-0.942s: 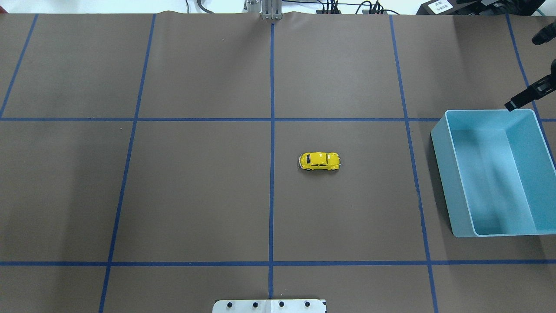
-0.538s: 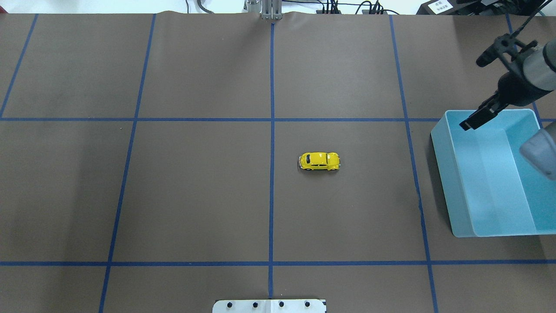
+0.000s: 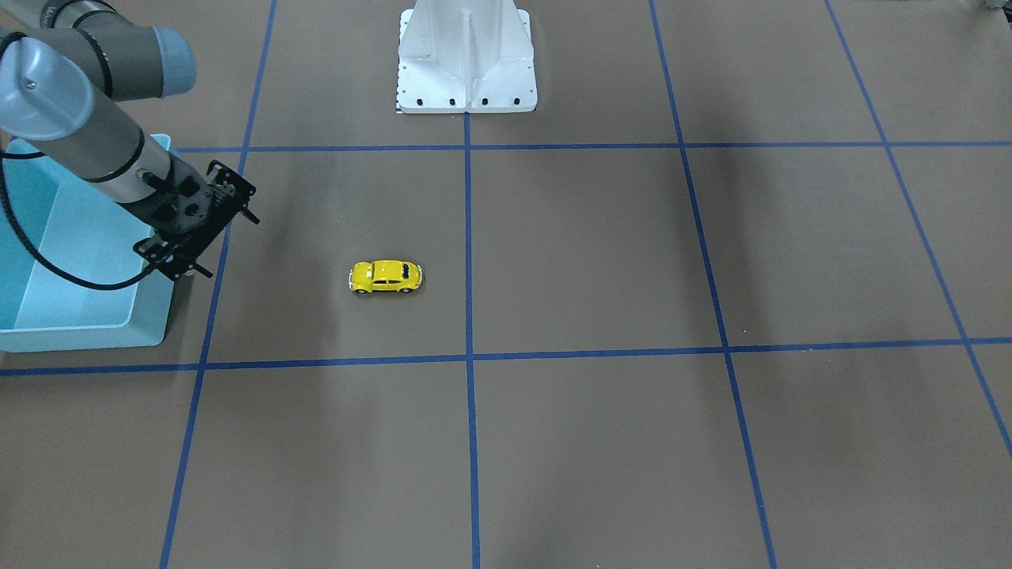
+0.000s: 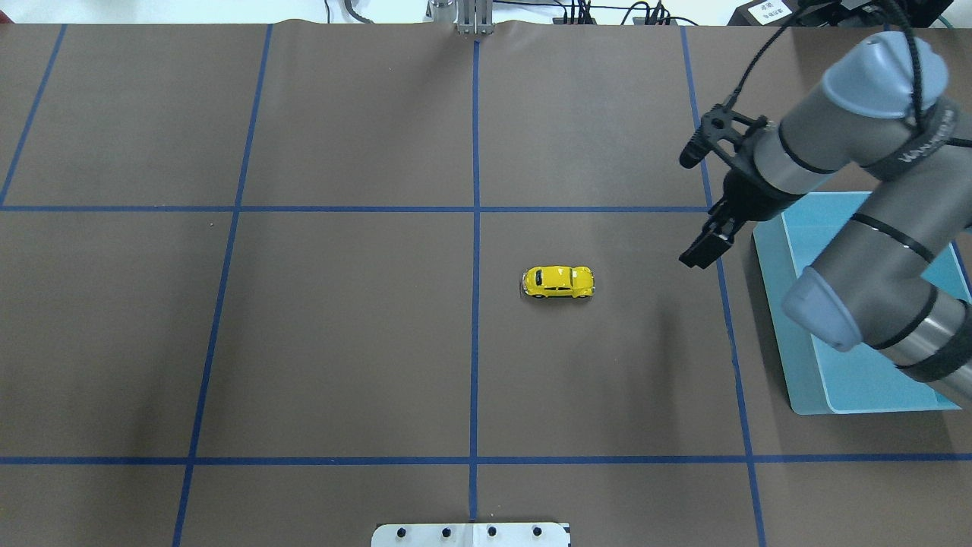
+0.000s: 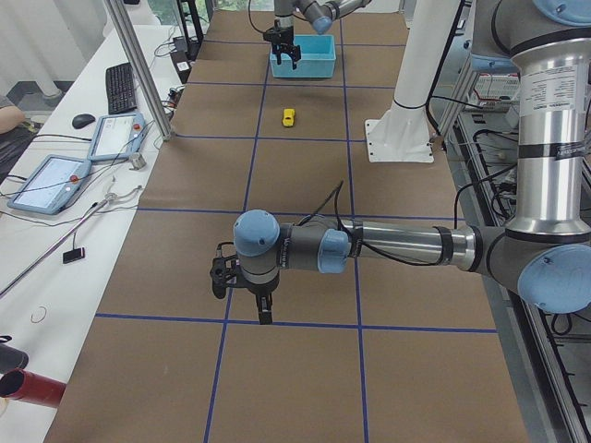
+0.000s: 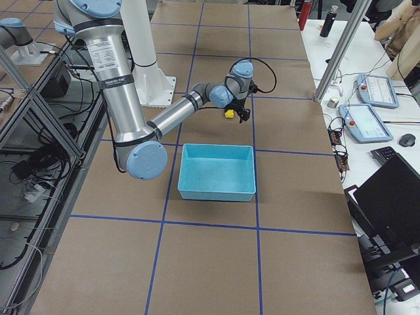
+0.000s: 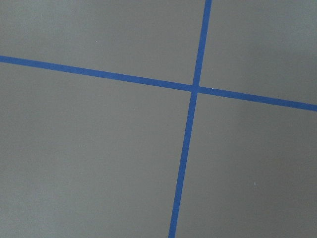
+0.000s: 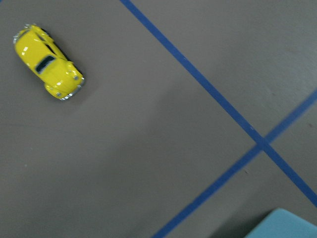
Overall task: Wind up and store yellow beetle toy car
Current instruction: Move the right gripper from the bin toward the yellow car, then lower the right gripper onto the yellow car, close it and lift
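The small glossy yellow Beetle-shaped toy car [image 4: 558, 282] stands on its wheels on the brown paper-covered table [image 4: 342, 342], which is marked with a grid of blue tape lines [image 4: 476, 342]. In the overhead view the car sits at about 4 o'clock of the central tape crossing, its length lying along the 9-to-3 line, with nothing touching it.

The light blue open rectangular plastic bin [image 4: 778, 319] sits by the table's 3 o'clock edge, well apart from the car and with nothing visible inside it.

The right gripper [image 4: 697, 254] hangs above the table at 3 o'clock of the car, between the car and the bin and closer to the bin's near wall. It holds nothing. From overhead its fingers appear edge-on as 1 dark slab, while the view from the table's left end shows 2 prongs spread apart. The right wrist view has the car at its 10 o'clock corner and a corner of the bin at its 5 o'clock edge.

The left gripper [image 5: 265, 314] points down over a tape line at the table's far 9 o'clock end, well apart from the car. I cannot tell how its jaws stand. Its wrist view shows only bare paper and 1 tape crossing.

The white robot base [image 3: 466, 55] stands at the 6 o'clock edge in the overhead view.
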